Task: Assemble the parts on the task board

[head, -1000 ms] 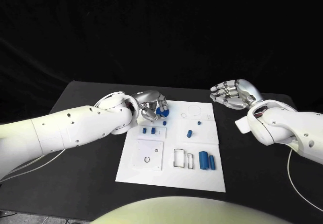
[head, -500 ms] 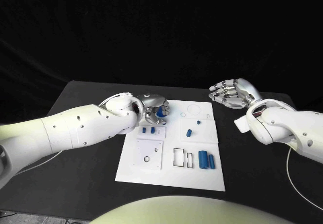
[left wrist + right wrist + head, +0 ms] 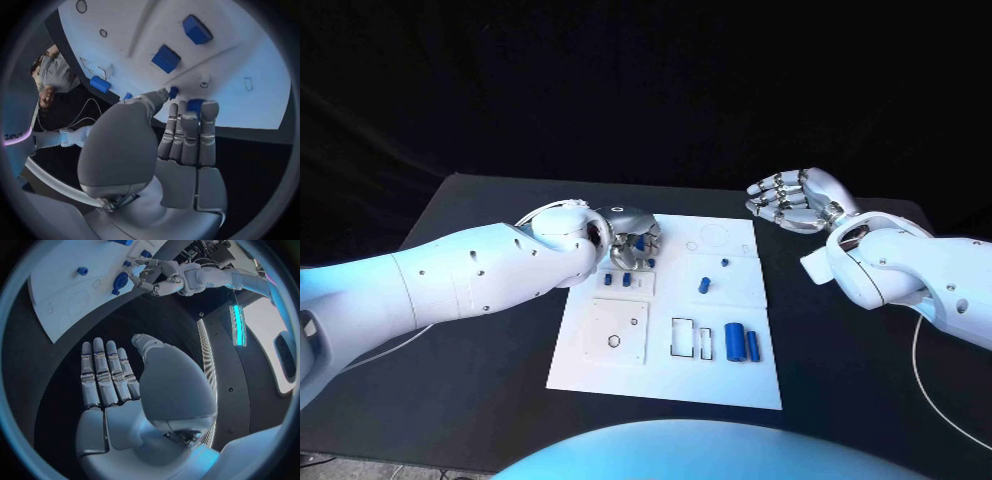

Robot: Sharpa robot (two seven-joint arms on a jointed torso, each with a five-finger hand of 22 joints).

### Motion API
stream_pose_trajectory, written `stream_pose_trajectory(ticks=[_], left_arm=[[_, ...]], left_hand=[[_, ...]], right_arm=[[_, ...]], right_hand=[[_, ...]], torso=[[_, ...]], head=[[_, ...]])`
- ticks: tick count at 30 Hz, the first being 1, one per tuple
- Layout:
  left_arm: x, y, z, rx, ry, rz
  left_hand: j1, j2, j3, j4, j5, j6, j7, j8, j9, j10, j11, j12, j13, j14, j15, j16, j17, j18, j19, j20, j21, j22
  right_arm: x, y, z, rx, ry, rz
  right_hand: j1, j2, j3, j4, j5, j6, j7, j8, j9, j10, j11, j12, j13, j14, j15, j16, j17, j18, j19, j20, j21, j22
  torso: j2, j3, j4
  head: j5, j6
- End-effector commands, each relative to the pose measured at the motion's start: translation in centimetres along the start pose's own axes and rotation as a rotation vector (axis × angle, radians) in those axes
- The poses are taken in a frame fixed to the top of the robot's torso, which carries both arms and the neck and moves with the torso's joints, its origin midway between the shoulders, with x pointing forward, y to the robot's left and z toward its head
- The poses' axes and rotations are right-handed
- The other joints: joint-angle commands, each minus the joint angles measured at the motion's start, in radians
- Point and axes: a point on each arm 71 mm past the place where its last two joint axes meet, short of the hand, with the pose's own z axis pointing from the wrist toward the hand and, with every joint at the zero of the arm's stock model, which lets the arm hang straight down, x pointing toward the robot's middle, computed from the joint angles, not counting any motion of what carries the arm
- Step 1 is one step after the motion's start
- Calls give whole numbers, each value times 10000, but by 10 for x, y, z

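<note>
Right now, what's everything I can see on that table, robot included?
table: one, black, under everything.
task board: one, white plate, middle of the table.
long blue parts: two, upright side by side, near right part of the board.
small blue parts: a few, blue, mid-board; two more just near of the left hand.
other blue part: one, blue, on the board by the left hand's fingers.
left hand: one, silver, over the board's far left part.
right hand: one, silver, holding nothing, fingers apart, past the board's far right corner.
</note>
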Motion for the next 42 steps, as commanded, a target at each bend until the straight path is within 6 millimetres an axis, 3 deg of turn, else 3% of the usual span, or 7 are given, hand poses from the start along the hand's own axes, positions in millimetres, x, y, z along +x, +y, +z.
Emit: stream_pose_trajectory(ticks=[1, 27, 33, 42], left_arm=[[2, -3, 2, 48, 269, 118], [10, -1, 8, -93, 563, 42], [11, -1, 9, -89, 597, -10], [15, -2, 11, -50, 548, -142]], left_hand=[[107, -8, 140, -11, -8, 103, -10, -62, -31, 146, -24, -74, -27, 122, -17, 119, 77, -130, 89, -9, 115, 119], [321, 108, 789, -195, -16, 450, 6, -235, -147, 663, -94, -361, -152, 462, -92, 578, 367, -232, 435, -79, 642, 713], [374, 237, 975, -321, -22, 715, 16, -221, -138, 999, -154, -414, -149, 764, -136, 853, 772, -288, 638, -100, 909, 1022], [257, 235, 1025, -323, -22, 837, 2, -266, -132, 1148, -175, -584, -181, 915, -160, 969, 899, -327, 778, -129, 1069, 1211]], right_arm=[[2, 1, 0, -161, 169, -70], [3, 1, 0, -163, 189, -65], [3, 1, 0, -166, 202, -60], [4, 1, 0, -162, 208, -57]], right_hand=[[-43, 6, 46, 4, -57, 72, 499, 12, -9, 36, 6, -58, -9, 24, -48, -24, -9, 139, 64, -22, -6, -8], [-61, 0, 54, 8, -56, 69, 504, 2, -17, 35, 11, -67, -10, 23, -45, -25, -21, 138, 66, -21, -6, -23], [-74, 0, 62, 12, -53, 71, 506, -5, -22, 36, 13, -72, -9, 23, -44, -25, -29, 138, 68, -20, -6, -34], [-74, 0, 62, 12, -53, 71, 506, -5, -22, 36, 13, -72, -9, 23, -44, -25, -29, 138, 68, -20, -6, -34]], torso=[[7, -3, 4], [-6, 2, 2], [-1, 6, 1], [-3, 11, -4]], head=[[-14, -2], [-54, -34], [-55, -41], [-58, -46]])
